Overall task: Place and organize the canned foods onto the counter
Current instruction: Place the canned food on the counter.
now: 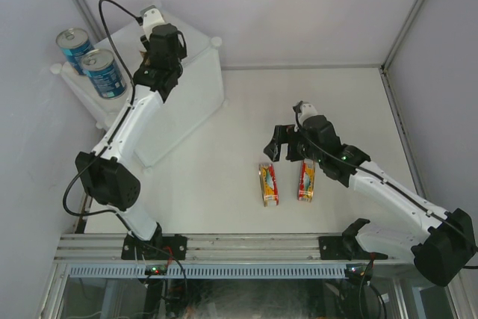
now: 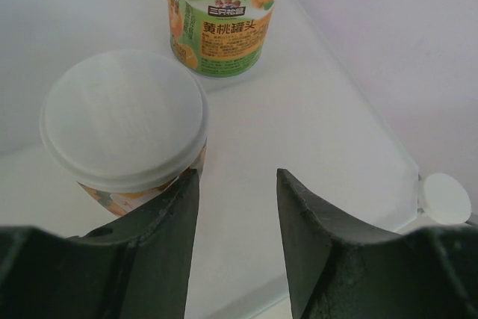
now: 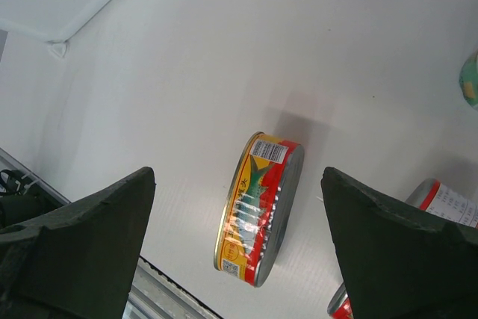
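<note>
The counter (image 1: 190, 87) is a big white box at the far left. Two tall blue cans (image 1: 73, 44) (image 1: 103, 71) stand on its left part. My left gripper (image 1: 149, 56) hovers over its top (image 2: 314, 110), half open (image 2: 237, 177), with nothing between the fingers. A short white-lidded can (image 2: 123, 121) stands just beside its left finger, and a second short can (image 2: 224, 13) stands farther off. Two flat red-and-yellow tins (image 1: 268, 183) (image 1: 306, 180) lie on the table. My right gripper (image 1: 287, 151) is wide open (image 3: 237, 177) above the left tin (image 3: 260, 207). The other tin (image 3: 441, 203) is partly hidden by its right finger.
A round knob (image 2: 446, 198) marks the counter's corner next to the wall. The enclosure's white walls close in on the left, back and right. A metal rail (image 1: 224, 244) runs along the near edge between the arm bases. Something green (image 3: 470, 80) peeks in at the right wrist view's edge.
</note>
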Available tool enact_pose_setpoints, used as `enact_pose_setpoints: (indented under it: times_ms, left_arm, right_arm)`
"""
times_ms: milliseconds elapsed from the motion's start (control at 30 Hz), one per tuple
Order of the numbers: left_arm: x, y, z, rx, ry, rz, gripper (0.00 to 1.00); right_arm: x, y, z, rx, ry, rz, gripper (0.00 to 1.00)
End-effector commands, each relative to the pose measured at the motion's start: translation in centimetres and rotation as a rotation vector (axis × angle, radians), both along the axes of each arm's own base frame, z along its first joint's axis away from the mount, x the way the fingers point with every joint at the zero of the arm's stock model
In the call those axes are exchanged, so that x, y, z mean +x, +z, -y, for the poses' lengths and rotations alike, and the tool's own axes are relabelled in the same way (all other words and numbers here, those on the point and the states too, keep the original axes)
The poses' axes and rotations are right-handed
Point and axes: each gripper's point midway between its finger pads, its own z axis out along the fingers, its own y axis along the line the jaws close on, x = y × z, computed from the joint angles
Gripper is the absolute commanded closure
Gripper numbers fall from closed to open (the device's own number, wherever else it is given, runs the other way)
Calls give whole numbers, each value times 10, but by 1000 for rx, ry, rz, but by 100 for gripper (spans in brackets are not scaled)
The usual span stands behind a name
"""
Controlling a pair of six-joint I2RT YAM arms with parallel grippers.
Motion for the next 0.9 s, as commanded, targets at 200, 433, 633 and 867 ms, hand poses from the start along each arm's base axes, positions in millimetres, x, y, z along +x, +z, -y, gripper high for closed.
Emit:
enact_pose_setpoints:
  times_ms: [200, 433, 633, 867]
  left_arm:
    - [5, 23, -24, -55, 56, 60, 50]
    - [2, 21, -37, -60, 62, 53, 50]
    - [1, 17, -45, -29, 26, 26, 49]
    - [2, 13, -52, 19, -10, -4, 47]
  right_arm:
    - [9, 29, -14, 65, 4, 60, 8]
    - [10, 29, -16, 66, 7, 58, 8]
    - [10, 30, -18, 67, 10, 60, 8]
    - [10, 29, -19, 68, 10, 58, 8]
